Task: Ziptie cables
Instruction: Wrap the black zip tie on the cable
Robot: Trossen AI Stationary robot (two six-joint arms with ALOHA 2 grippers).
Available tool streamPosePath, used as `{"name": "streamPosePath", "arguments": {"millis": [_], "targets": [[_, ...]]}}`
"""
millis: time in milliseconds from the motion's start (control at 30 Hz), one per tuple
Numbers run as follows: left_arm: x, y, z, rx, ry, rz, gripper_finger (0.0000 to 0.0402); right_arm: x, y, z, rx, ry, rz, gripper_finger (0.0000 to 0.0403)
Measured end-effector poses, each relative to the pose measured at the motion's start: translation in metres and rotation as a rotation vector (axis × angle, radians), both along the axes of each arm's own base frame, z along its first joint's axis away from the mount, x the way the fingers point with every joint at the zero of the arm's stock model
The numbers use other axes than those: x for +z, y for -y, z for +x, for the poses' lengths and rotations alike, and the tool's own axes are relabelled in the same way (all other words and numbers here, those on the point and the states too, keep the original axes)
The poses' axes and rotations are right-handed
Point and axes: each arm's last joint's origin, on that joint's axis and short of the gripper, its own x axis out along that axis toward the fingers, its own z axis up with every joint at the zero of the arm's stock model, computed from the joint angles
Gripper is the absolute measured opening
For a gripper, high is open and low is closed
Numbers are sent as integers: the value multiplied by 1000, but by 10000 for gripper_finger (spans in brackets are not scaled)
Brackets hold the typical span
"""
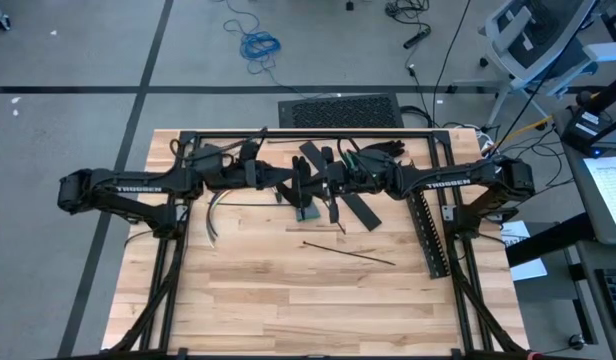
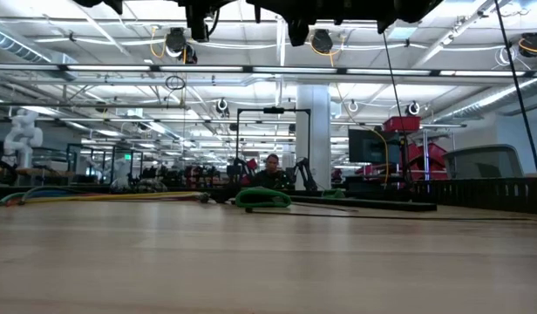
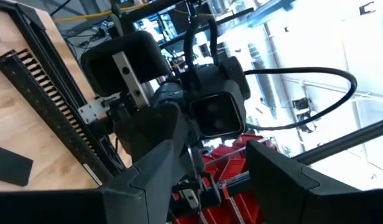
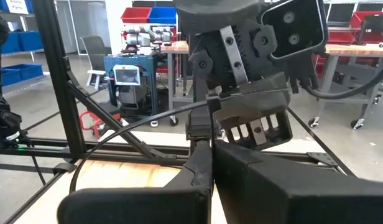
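STEP: both tools meet mid-air, upper centre of high view, threading a ziptie | LEFT tool (image 1: 310,186): part-open, grip unclear | RIGHT tool (image 1: 330,183): closed on thin black ziptie (image 4: 148,118) | CABLES (image 1: 210,218): on worktop (image 1: 288,300), centre-left, unbundled | NEXT: loop tie around cables.

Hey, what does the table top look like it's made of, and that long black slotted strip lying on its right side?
The table top looks like wood, pale glued strips with visible grain and a low sheen. The slotted strip looks like matte black plastic or painted metal; its even row of slots suggests a moulded or punched part, but the pictures don't settle which.
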Motion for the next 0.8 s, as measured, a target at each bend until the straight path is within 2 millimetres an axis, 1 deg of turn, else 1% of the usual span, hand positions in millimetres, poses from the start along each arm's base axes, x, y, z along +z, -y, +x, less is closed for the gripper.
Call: {"name": "streamPosePath", "arguments": {"millis": [300, 433, 633, 800], "targets": [[0, 1, 0, 25, 0, -5, 195, 0, 0, 0, 0, -1, 5, 0], [-3, 1, 4, 21, -11, -34, 195, 0, 0, 0, 0, -1, 6, 0], [-5, 1, 14, -1, 49, -47, 195, -1, 0, 0, 0, -7, 7, 0], [-4, 1, 14, -2, 59, -47, 195, -2, 0, 0, -1, -22, 9, 0]]}}
